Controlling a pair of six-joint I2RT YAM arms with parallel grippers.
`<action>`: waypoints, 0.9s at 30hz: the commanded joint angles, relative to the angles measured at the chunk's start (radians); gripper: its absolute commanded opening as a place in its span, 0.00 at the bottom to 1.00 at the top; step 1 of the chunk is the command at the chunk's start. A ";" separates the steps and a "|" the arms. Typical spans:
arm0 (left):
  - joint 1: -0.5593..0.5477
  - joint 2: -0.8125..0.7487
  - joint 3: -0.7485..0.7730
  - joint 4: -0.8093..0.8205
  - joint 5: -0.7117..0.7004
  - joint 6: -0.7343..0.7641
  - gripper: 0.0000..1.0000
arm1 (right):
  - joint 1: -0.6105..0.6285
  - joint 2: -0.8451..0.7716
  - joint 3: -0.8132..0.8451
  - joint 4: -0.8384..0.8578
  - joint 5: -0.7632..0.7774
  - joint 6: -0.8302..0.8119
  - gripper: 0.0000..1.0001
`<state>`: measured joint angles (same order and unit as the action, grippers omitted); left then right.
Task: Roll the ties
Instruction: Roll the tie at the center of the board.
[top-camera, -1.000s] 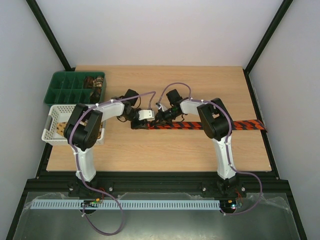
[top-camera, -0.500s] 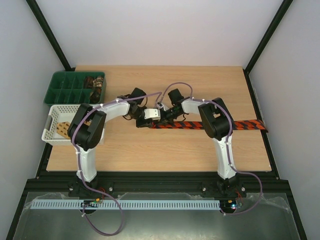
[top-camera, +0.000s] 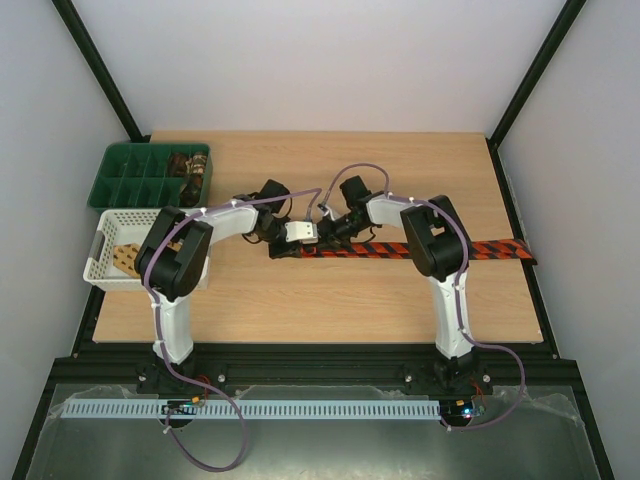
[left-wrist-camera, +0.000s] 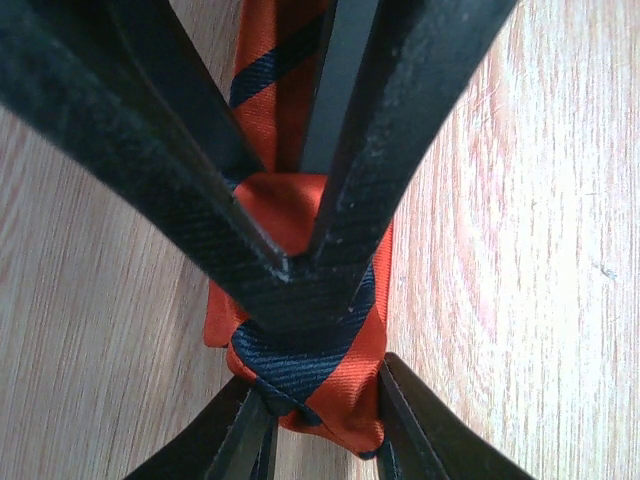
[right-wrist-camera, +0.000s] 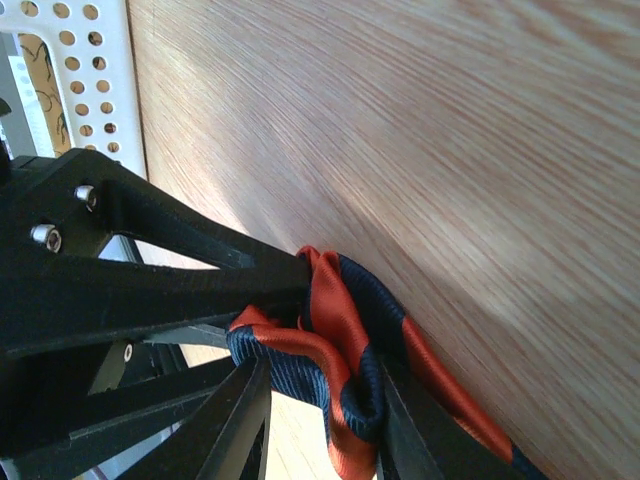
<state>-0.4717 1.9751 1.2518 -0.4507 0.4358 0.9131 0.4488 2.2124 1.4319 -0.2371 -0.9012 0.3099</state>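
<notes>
Striped tie (top-camera: 375, 251) lies flat on bench (top-camera: 400, 300), running from the right edge to a rolled end at centre. Left hand (left-wrist-camera: 320, 378) nearly closed, pinching the roll. Right hand (right-wrist-camera: 325, 385) fingers partly apart astride the same roll; grip cannot be told.

The left pincer (top-camera: 283, 248), on the striped tie (top-camera: 372, 250), has shifted rightward.

The top camera sits high behind the arm bases, looking down and forward over the whole table (top-camera: 400, 290). The left wrist camera points almost straight down, very close to the tie (left-wrist-camera: 300, 350) (wood fills the rest). The right wrist camera, equally close, seems to look low across the boards toward the basket (right-wrist-camera: 90, 60). All three share the tie's rolled end.
</notes>
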 joint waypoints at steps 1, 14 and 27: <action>0.011 -0.006 -0.009 -0.023 0.017 0.001 0.28 | -0.010 -0.034 0.002 -0.106 -0.016 -0.035 0.30; 0.014 -0.002 -0.002 -0.033 0.027 0.003 0.32 | -0.033 -0.054 0.005 -0.138 -0.006 -0.050 0.06; 0.018 -0.029 -0.017 0.006 0.060 0.025 0.69 | -0.038 -0.038 0.036 -0.230 0.067 -0.145 0.01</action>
<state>-0.4595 1.9747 1.2503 -0.4496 0.4721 0.9146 0.4175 2.1914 1.4540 -0.3855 -0.8528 0.2043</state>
